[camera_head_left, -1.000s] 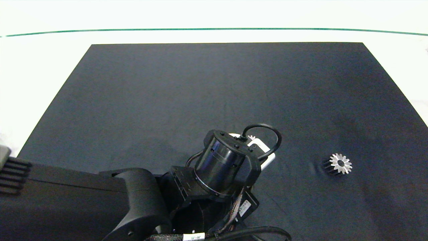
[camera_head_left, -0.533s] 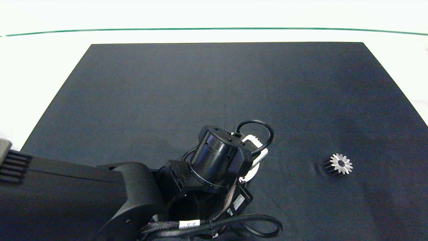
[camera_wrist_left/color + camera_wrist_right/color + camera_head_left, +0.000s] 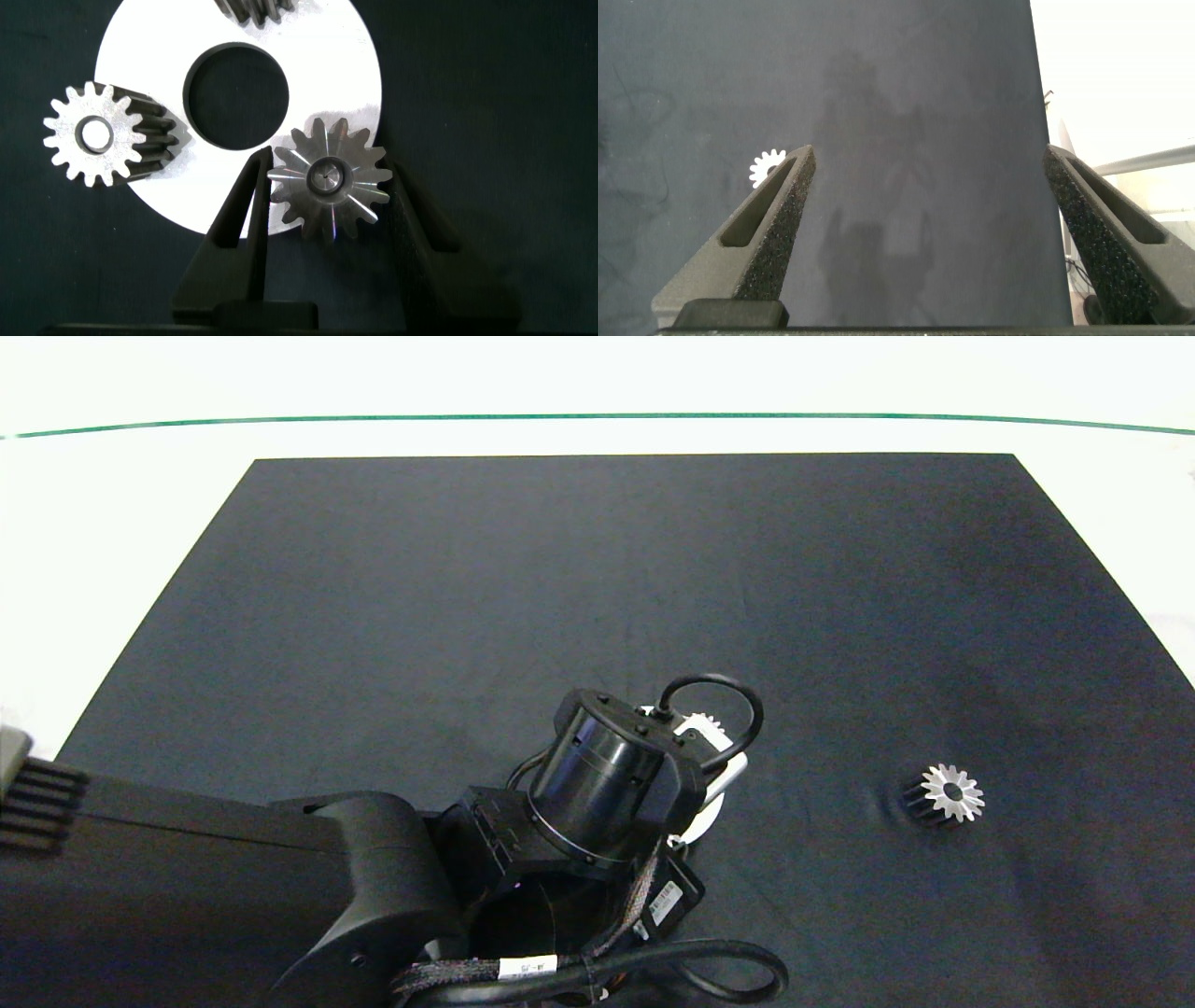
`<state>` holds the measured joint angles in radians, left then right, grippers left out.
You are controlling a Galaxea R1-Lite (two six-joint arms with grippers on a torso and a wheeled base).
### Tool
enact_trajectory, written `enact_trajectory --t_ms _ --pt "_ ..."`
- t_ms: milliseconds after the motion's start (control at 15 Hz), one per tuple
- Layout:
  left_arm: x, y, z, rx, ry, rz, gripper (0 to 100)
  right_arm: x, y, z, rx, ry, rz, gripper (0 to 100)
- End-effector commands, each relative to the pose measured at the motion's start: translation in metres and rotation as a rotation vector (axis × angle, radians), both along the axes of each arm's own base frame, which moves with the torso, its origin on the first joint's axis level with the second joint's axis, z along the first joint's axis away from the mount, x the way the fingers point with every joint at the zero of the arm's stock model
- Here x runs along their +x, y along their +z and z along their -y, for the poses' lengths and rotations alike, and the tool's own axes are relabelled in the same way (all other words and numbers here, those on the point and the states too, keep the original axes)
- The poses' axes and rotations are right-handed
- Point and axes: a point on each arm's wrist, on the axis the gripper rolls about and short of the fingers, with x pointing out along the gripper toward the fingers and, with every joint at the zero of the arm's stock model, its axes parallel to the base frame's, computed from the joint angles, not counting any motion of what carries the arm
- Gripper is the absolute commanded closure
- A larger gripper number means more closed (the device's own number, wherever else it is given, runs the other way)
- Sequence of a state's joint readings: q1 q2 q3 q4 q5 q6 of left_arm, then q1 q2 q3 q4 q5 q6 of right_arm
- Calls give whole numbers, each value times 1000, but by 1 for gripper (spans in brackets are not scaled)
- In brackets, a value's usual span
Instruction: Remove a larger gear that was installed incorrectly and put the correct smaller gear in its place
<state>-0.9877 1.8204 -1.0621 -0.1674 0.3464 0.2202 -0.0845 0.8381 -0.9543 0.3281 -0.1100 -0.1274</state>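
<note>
Jaws of the left gripper (image 3: 329,166) stand one on each side of the larger gear (image 3: 327,179), their inner faces right at its long pointed tooth tips, so they appear to pinch it. This gear sits flat at the rim of a white disc (image 3: 149,196), partly overhanging the dark mat (image 3: 505,112). Its centre looks filled by a small pale point.

The disc has a round hole (image 3: 235,95) in its middle. An open-centred gear (image 3: 96,133) with stubbier teeth sits at another part of the rim, well apart from the held one. Only the dark flank of a third gear (image 3: 252,11) shows at the disc's far side.

From above, the left arm (image 3: 597,784) reaches in from the desk's left edge. Its wrist covers most of the disc, which lies near the middle of the desk's near edge.

The smaller gear (image 3: 950,793) lies alone on the mat toward the desk's right edge, well apart from the disc, its open dark centre hole facing up.

The right gripper (image 3: 924,154) hangs over the mat with its jaws spread wide and nothing between them. The smaller gear (image 3: 766,166) shows as a small white toothed shape just beside one of its fingers (image 3: 771,233). Pale floor shows past the mat's edge.
</note>
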Motion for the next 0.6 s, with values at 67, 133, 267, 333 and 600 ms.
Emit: enact_trajectory --t_ms 67,133,267,333,600 --pt "0 0 -1 -2 1 -1 0 0 0 0 -1 0 -2 0" --pt "0 1 -2 -3 4 0 0 0 0 0 -1 0 -2 0" --pt "-1 8 -5 -18 6 10 0 0 0 0 -1 1 -3 0" --pt "-3 13 -7 -31 5 17 0 0 0 0 -1 1 -3 0" --pt "-26 43 -40 -54 14 9 0 -1 2 0 17 -3 11 0"
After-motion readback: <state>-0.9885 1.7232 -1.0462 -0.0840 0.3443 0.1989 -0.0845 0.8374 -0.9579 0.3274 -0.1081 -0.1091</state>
